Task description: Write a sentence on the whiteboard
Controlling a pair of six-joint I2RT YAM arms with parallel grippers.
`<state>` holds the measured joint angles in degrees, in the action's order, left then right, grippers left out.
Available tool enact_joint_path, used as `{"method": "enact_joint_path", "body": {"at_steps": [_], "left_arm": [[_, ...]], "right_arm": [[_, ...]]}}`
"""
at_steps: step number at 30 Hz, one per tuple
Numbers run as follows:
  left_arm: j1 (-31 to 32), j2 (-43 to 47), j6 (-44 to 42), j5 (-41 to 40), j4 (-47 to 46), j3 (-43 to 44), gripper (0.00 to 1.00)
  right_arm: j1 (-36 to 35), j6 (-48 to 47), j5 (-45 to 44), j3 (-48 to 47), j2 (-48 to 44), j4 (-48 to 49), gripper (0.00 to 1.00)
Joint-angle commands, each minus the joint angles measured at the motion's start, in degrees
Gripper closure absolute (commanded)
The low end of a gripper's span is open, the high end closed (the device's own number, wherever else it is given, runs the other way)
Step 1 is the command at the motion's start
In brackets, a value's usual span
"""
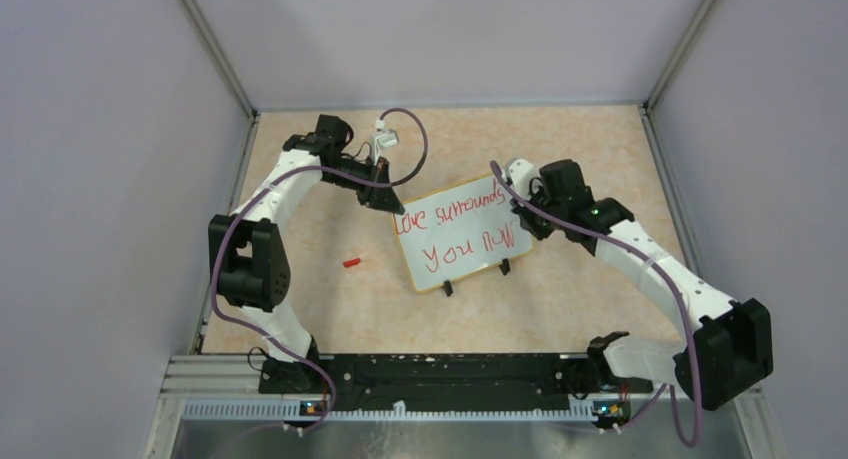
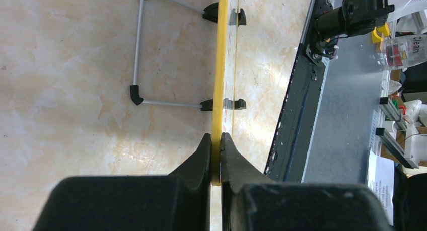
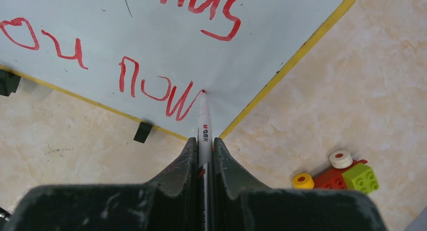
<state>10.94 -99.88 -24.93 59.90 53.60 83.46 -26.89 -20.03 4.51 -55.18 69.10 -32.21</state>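
Holding the marker [image 3: 203,121]: the right gripper [image 3: 204,140] has its jaws drawn narrow around the white barrel, which runs straight out between the fingers.
marker tip: red, touching the whiteboard [image 3: 282,34] just ahead of the right fingertips, at the end of the last red stroke.
sentence [image 1: 465,211]: red handwriting in two lines on the board face, "Love surrounds" over "you now". The word "now" lies just ahead and left of the right gripper.
toy bricks [image 3: 335,174]: a yellow, red and green cluster with a white round piece. It sits on the table to the right of the right gripper, apart from the board.
left gripper [image 2: 215,139]: jaws pinched narrow on the whiteboard's yellow rim, seen edge-on, at the corner beside "Love".
clip feet [image 2: 221,104]: two black clips on the rim ahead of the left fingertips, one near and one farther off.
wire stand [image 2: 138,45]: grey rods with black corners, ahead and left of the left gripper, joined to the clip feet.
small red piece [image 1: 351,262]: on the table, nearer the arm bases than the left gripper, apart from the board.
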Motion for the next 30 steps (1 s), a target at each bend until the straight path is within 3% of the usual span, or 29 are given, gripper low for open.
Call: {"method": "enact_joint_path", "body": {"at_steps": [1,10,22,30], "left_arm": [[0.57,1.09,0.01,-2.7,-0.47,0.1,1.0],[0.57,0.95,-0.11,-2.36,-0.47,0.04,1.0],[0.57,1.39,-0.3,-2.63,-0.5,-0.31,1.0],[0.57,1.13,-0.13,-2.6,-0.53,-0.11,1.0]], "right_arm": [[-0.35,-0.84,0.29,-2.18,-1.22,-0.52,1.0],[-0.35,-0.51,1.13,3.04,-6.21,-3.88,1.0],[-0.35,-0.92,-2.04,5.52,-1.01,2.68,1.0],[-0.35,-1.76,-1.48,4.83,-1.43,0.76,1.0]]}}
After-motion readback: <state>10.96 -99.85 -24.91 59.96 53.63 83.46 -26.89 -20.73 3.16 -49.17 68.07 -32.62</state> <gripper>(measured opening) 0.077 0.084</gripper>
